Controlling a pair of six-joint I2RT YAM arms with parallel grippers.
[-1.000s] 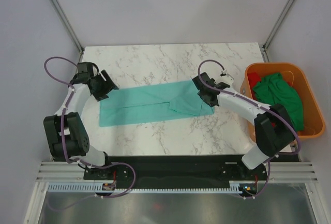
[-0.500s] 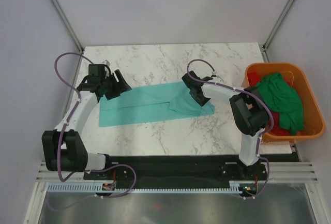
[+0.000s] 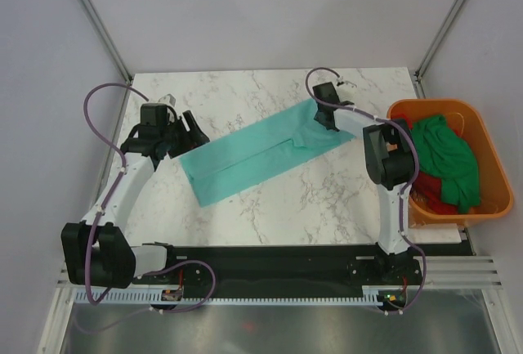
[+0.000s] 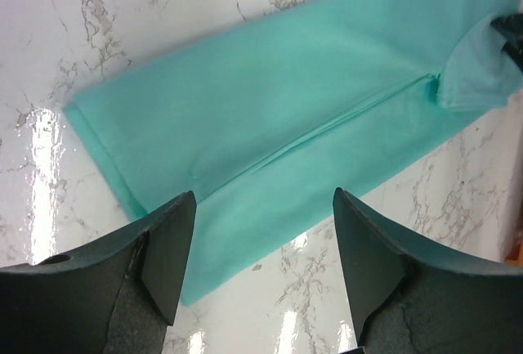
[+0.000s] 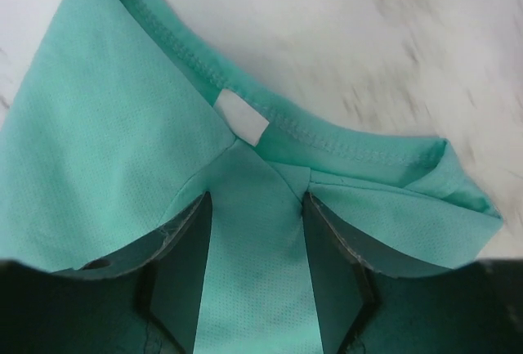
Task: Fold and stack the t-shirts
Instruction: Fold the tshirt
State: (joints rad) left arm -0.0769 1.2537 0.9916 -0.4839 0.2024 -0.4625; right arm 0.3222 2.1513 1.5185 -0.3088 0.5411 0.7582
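A light teal t-shirt (image 3: 253,158), folded lengthwise into a long strip, lies slantwise on the marble table, its hem end near left and its collar end far right. My right gripper (image 3: 325,115) is at the collar end, part open, pressing on the cloth just below the neck label (image 5: 241,118); the teal t-shirt (image 5: 106,141) fills the gap between the right gripper's (image 5: 255,207) fingers. My left gripper (image 3: 189,135) hovers open beside the hem end. In its wrist view the left gripper (image 4: 265,264) holds nothing, with the t-shirt (image 4: 270,117) below and ahead.
An orange tub (image 3: 482,137) stands off the table's right edge, holding a dark green t-shirt (image 3: 445,154) over a red one (image 3: 433,205). Bare marble table (image 3: 245,96) lies behind and in front of the teal strip. Grey walls close in the far side.
My right gripper has moved toward the far right with the collar end, swinging the teal t-shirt from lying across the table to a slant. The left gripper stayed open near the hem end.
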